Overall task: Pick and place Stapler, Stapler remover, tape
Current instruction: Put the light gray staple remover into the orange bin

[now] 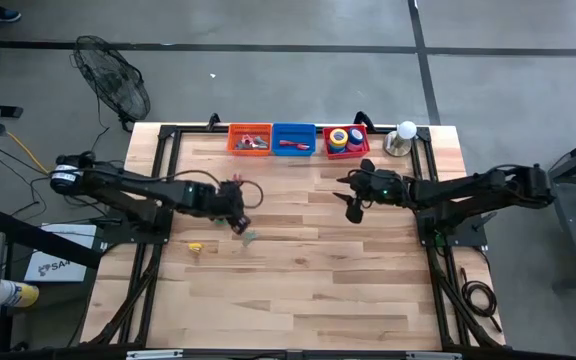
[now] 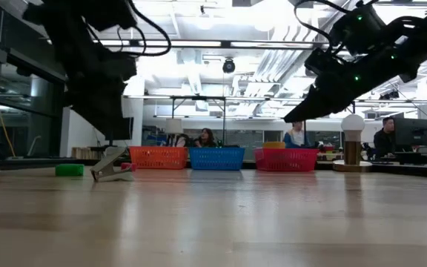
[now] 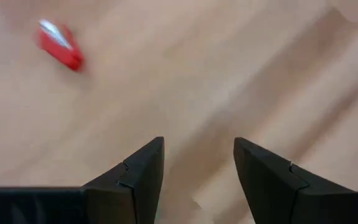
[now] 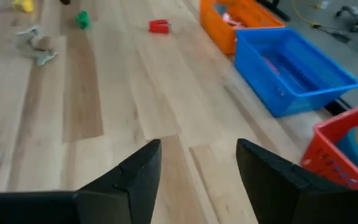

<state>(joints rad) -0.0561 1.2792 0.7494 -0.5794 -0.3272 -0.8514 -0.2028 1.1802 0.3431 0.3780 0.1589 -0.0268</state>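
Observation:
A grey staple remover (image 4: 37, 46) lies on the wooden table left of centre, also in the low view (image 2: 110, 170). Close by lie a small red piece (image 4: 158, 26), a small green piece (image 4: 82, 20) and a yellow piece (image 1: 195, 246). Tape rolls (image 1: 346, 138) sit in the red basket (image 1: 360, 150) at the far edge. Which item is the stapler I cannot tell. My left gripper (image 3: 197, 146) hangs open just above these small items (image 1: 238, 218), with the red piece (image 3: 61, 45) ahead of its fingers. My right gripper (image 4: 197, 146) is open over bare wood right of centre (image 1: 353, 212).
An orange basket (image 1: 249, 138), a blue basket (image 1: 293, 138) and the red basket stand in a row at the far edge. A white ball on a metal base (image 1: 405, 132) stands to their right. People sit in the room behind the table (image 2: 206, 137).

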